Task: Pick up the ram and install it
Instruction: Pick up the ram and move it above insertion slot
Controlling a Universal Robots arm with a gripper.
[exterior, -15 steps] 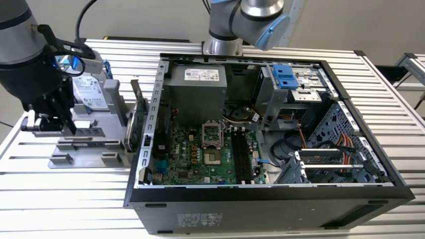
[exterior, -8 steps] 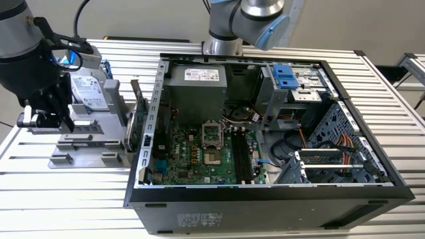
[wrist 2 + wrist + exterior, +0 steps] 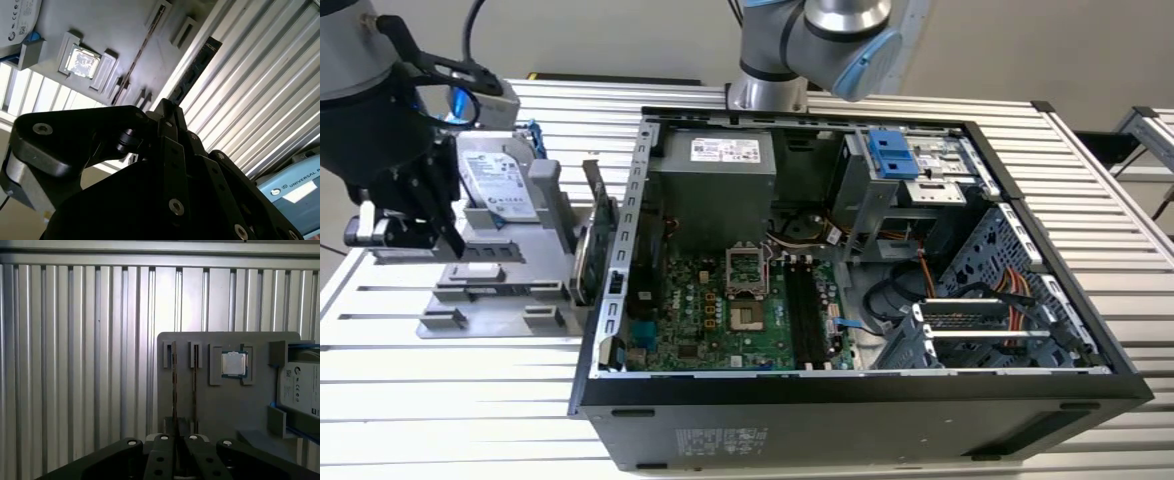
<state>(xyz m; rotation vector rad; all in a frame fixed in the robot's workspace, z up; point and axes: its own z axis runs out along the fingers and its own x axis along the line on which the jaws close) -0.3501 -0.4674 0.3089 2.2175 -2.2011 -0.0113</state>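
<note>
Grey plastic forms the slotted holder (image 3: 260, 410) that rests on the ribbed aluminium table (image 3: 75, 365), at the exterior view's left of the open computer case (image 3: 854, 410). The ram (image 3: 174, 385) is on edge, lifted clear of the holder's outermost slot. A second stick (image 3: 195, 385) stands upright in the slot just beside it, followed by a square processor chip (image 3: 234, 364) and, farther along, a hard drive (image 3: 300, 390) in a blue bracket. The black gripper (image 3: 178, 439) hangs at about the middle of the ram, which runs right up to its tip in both wrist views. It is clamped on the stick. Inside the case the green motherboard (image 3: 720, 320) lies exposed, well apart from the ram.
</note>
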